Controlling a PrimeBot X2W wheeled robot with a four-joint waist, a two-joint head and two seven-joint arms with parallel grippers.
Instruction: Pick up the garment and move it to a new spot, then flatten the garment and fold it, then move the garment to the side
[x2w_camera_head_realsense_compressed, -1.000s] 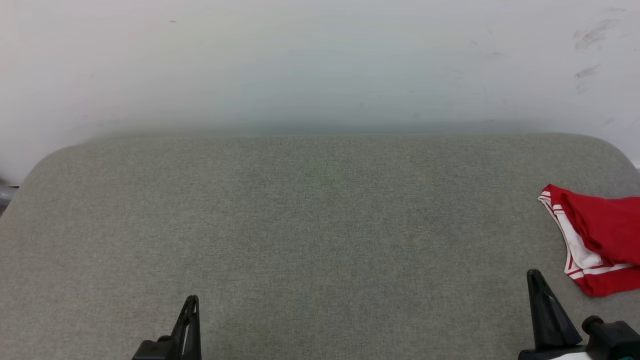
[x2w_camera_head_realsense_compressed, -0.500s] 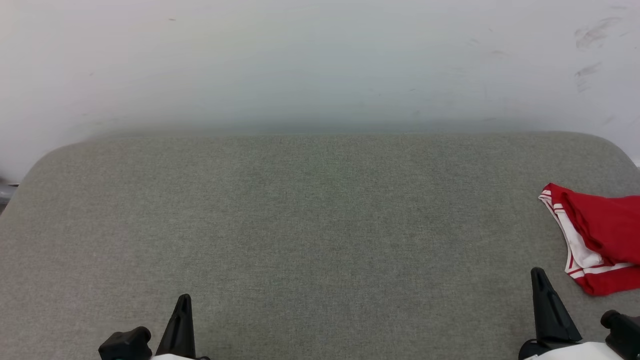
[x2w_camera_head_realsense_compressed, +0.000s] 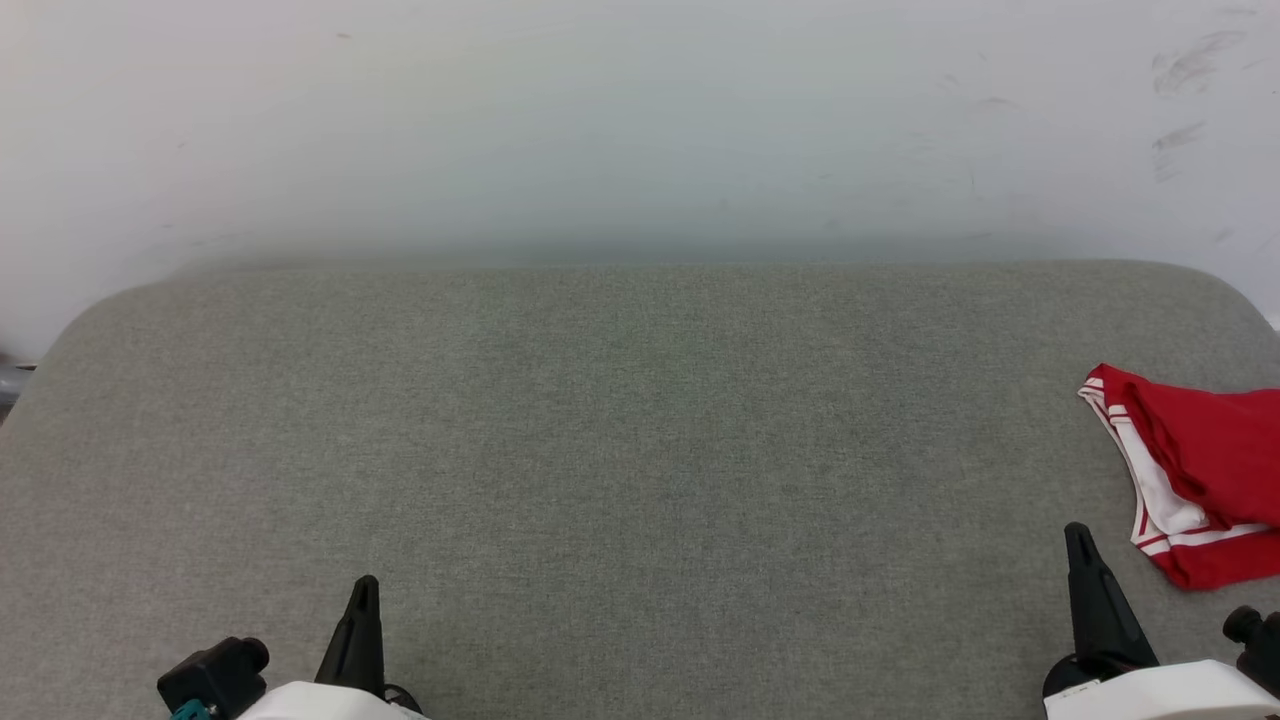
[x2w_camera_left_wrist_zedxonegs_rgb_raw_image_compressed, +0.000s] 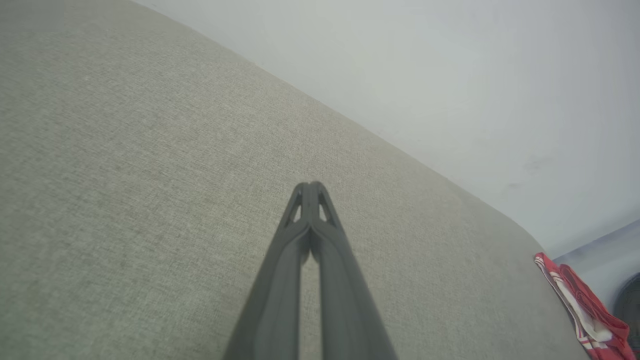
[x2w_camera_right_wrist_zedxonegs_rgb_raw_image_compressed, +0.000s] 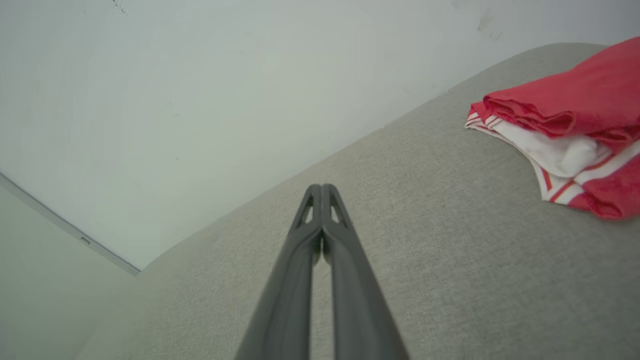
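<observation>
The garment (x2w_camera_head_realsense_compressed: 1205, 470) is a red jersey with white sleeves and striped trim, lying folded in a small bundle at the far right edge of the grey padded surface (x2w_camera_head_realsense_compressed: 640, 450); its lettering is hidden. It also appears as the red bundle (x2w_camera_right_wrist_zedxonegs_rgb_raw_image_compressed: 570, 130) at the upper right of the right wrist view, and as a sliver of garment (x2w_camera_left_wrist_zedxonegs_rgb_raw_image_compressed: 585, 310) at the lower right of the left wrist view. My right gripper (x2w_camera_head_realsense_compressed: 1078, 535) is shut and empty, just left of the garment and nearer to me. My left gripper (x2w_camera_head_realsense_compressed: 364, 588) is shut and empty at the lower left.
A white wall (x2w_camera_head_realsense_compressed: 640, 130) rises directly behind the grey surface, with scuff marks at the upper right. The surface has rounded back corners. A dark object (x2w_camera_left_wrist_zedxonegs_rgb_raw_image_compressed: 631, 310) sits beyond the right end of the surface.
Both arms have turned their grippers, so their white wrist housings now show more. The garment has stayed in place.
</observation>
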